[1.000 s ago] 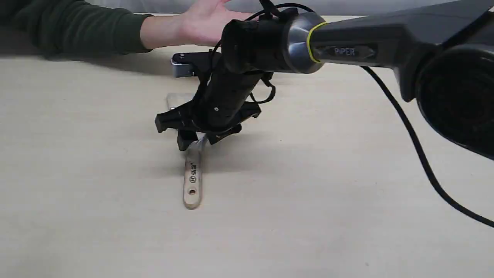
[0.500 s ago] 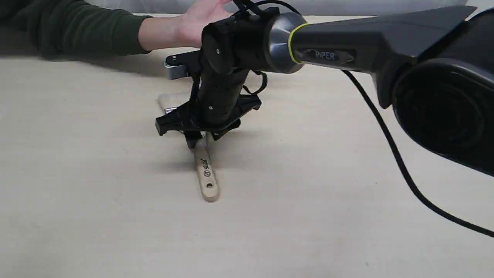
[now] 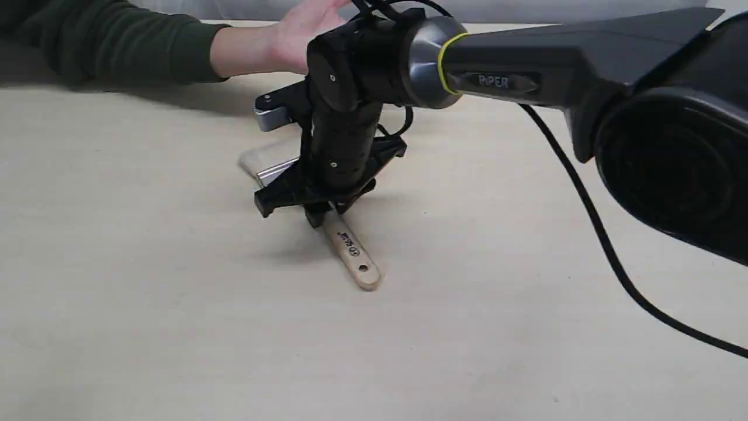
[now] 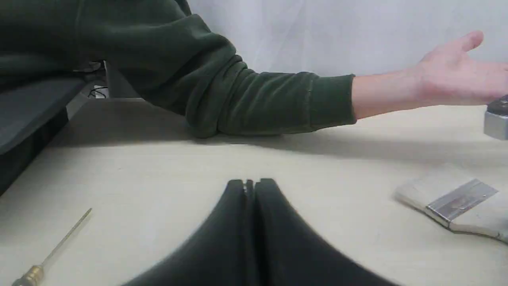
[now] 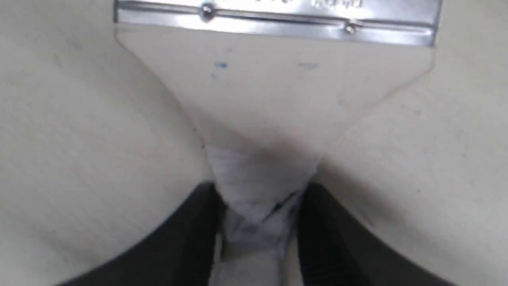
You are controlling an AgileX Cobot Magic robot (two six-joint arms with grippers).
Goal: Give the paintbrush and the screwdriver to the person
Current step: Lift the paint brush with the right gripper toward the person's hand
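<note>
The paintbrush [image 3: 350,252] lies low over the table, its wooden handle pointing toward the near right and its bristles and silver ferrule [image 3: 274,171] toward the far left. My right gripper [image 3: 318,216] is shut on the handle's neck, seen close up in the right wrist view [image 5: 258,206] below the paintbrush's ferrule [image 5: 278,20]. The person's open hand [image 3: 304,29] with a dark green sleeve waits at the table's far side. In the left wrist view my left gripper [image 4: 249,186] is shut and empty, with the screwdriver [image 4: 51,250] lying on the table beside it.
A black cable [image 3: 602,245] trails from the right arm across the table's right side. The right arm's wrist camera block [image 3: 272,114] juts out near the person's forearm [image 4: 381,95]. A dark ledge [image 4: 27,119] borders the table beside the left gripper.
The right gripper has turned with the paintbrush in its grip. The handle end has swung from pointing straight toward the near edge to the near right, and the bristle end moved left.
</note>
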